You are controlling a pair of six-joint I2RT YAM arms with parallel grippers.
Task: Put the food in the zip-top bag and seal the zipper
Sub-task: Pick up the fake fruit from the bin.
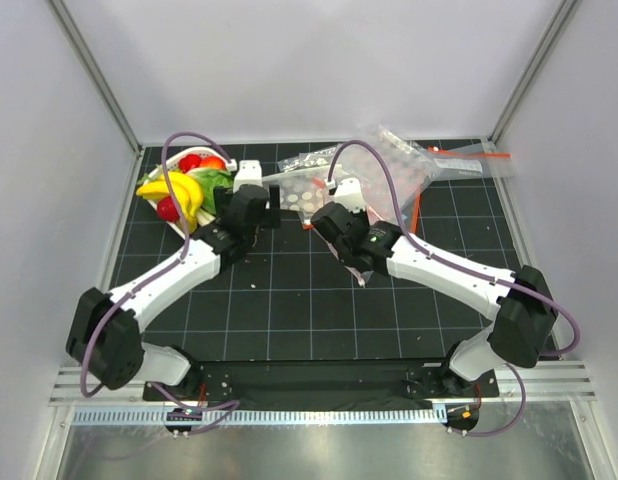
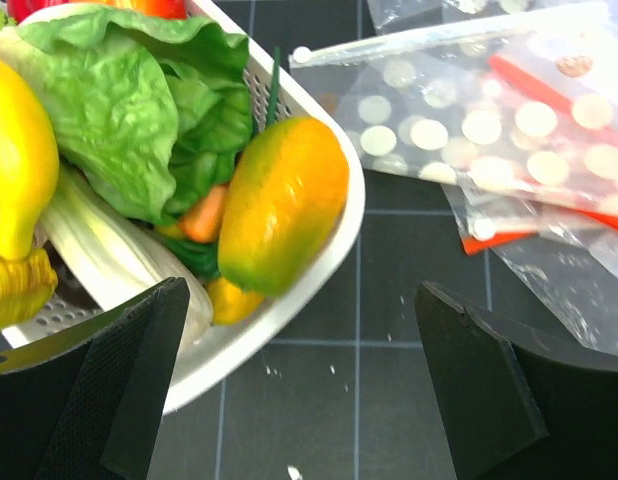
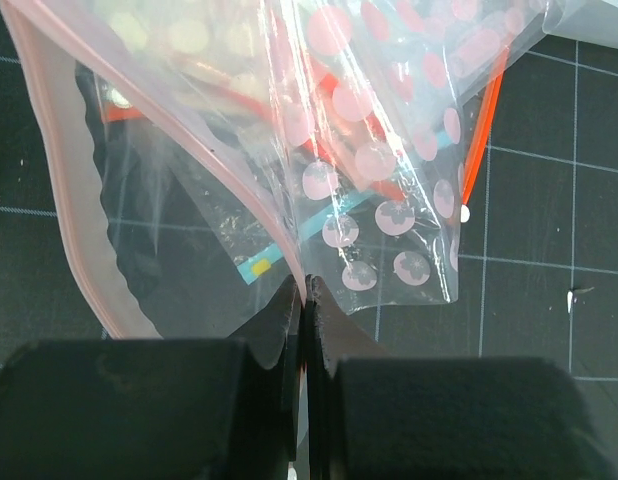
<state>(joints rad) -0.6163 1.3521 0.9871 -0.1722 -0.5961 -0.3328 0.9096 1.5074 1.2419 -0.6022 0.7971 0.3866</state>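
Bright even light, soft shadows, mild glare

The banana bunch [image 2: 14, 170] and the zip-top bag [image 3: 79, 200] are cut off, at the left wrist view's left edge and the right wrist view's top.

Yellow banana [image 2: 19, 150]; orange-green mango [image 2: 284, 205]; green lettuce [image 2: 119, 110]; white basket [image 2: 319, 290]; clear, white-dotted zip-top bag [image 2: 459, 130].

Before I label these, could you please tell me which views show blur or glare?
Top external view: evenly lit, sharp, only soft shadows under the arms. Left wrist view: mango-like fruit crisp, the near left fingers soft. Right wrist view: clear dotted bag shows white glare streaks; right fingers are blurred.
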